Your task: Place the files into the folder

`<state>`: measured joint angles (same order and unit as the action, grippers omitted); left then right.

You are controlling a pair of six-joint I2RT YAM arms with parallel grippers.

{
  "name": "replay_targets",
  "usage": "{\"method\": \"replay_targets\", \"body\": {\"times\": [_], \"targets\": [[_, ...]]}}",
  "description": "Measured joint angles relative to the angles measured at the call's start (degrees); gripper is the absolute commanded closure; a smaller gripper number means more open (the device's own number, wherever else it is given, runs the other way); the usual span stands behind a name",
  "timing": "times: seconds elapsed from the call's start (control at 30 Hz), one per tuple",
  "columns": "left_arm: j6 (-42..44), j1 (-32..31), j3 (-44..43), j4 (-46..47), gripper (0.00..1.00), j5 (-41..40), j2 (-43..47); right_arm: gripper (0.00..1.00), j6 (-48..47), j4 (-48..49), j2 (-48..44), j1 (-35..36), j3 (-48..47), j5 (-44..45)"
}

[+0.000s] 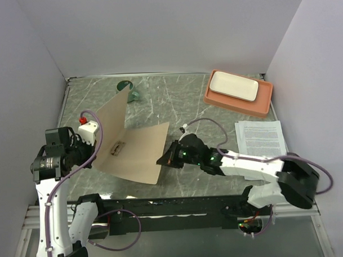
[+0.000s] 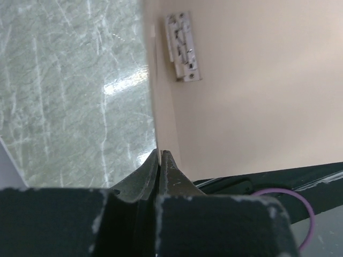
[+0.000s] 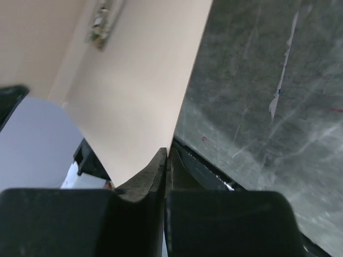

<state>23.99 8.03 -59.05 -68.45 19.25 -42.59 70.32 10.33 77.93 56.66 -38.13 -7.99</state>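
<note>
The tan-brown folder (image 1: 139,152) is open in a V near the table's front left, its left half raised and the metal clip (image 1: 117,147) at the fold. My left gripper (image 1: 93,151) is shut on the raised half's outer edge; the left wrist view shows the fingers (image 2: 171,179) pinching the folder (image 2: 257,96) near the clip (image 2: 183,48). My right gripper (image 1: 162,161) is shut on the right half's edge, also shown in the right wrist view (image 3: 167,152) with the folder (image 3: 139,91). The files (image 1: 261,138), white printed sheets, lie on the table at the right.
An orange tray (image 1: 265,104) holding a white plate (image 1: 233,86) stands at the back right. A dark green object (image 1: 129,88) sits behind the folder's raised half. White walls close in the table on three sides.
</note>
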Motion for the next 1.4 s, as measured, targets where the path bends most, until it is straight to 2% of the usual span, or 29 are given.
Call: {"method": "replay_targets", "body": {"times": [0.1, 0.17, 0.2, 0.27, 0.37, 0.6, 0.73, 0.8, 1.0, 1.23, 1.27, 1.3, 1.33, 1.37, 1.4], "targets": [[-0.61, -0.02, 0.0, 0.11, 0.42, 0.55, -0.44, 1.0, -5.18, -8.17, -6.62, 0.07, -2.62, 3.89], [-1.01, -0.02, 0.0, 0.11, 0.35, 0.24, -0.9, 1.0, -9.86, -13.77, -10.27, 0.09, -5.31, 7.37], [-0.9, -0.02, -0.02, 0.11, 0.23, 0.31, -1.16, 1.0, -11.82, -15.85, -11.39, 0.0, -6.58, 8.72], [-0.98, -0.02, -0.09, 0.11, 0.11, 0.04, -1.73, 1.0, -17.33, -21.2, -13.25, -0.2, -9.77, 10.75], [-1.09, -0.02, -0.72, 0.02, 0.04, -0.11, -2.51, 1.0, -23.98, -28.26, -14.49, 0.0, -14.12, 11.74], [-0.96, -0.02, -3.13, 0.0, 0.01, -1.51, -1.57, 1.0, -32.24, -38.05, -15.06, -0.2, -16.94, 13.6], [-0.76, -0.02, -4.57, -0.09, 0.01, -1.51, -1.4, 1.0, -33.33, -41.57, -15.28, -1.01, -16.94, 14.69], [-0.63, -0.02, -5.2, 0.02, 0.04, -1.27, -1.57, 1.0, -33.59, -44.22, -15.17, -1.75, -16.94, 15.43], [0.57, -0.02, -5.7, 0.98, 0.04, -1.09, -3.67, 1.0, -33.99, -53.64, -13.49, -6.97, -16.85, 16.13], [0.68, -0.02, -5.7, 4.61, 0.04, -0.76, -7.39, 1.0, -33.11, -58.6, -12.79, -11.41, -16.57, 19.15], [0.66, -0.02, -5.7, 5.01, 0.04, -0.5, -7.87, 0.95, -33.07, -59.06, -12.33, -11.98, -16.57, 19.54], [0.66, -0.02, -5.7, 5.35, 0.04, -0.31, -8.26, 0.75, -33.07, -59.25, -11.98, -12.33, -16.52, 19.8], [0.66, -0.02, -5.7, 5.62, 0.04, -0.02, -8.63, 0.64, -33.14, -59.32, -11.39, -12.79, -16.39, 20.2], [0.66, -0.02, -5.7, 5.84, 0.04, 0.04, -9.01, 0.58, -32.98, -59.36, -11.04, -13.07, -16.26, 20.59], [0.66, -0.04, -5.7, 6.03, 0.04, 0.09, -9.2, 0.46, -33.03, -59.82, -10.62, -13.38, -16.2, 21.4]]}}
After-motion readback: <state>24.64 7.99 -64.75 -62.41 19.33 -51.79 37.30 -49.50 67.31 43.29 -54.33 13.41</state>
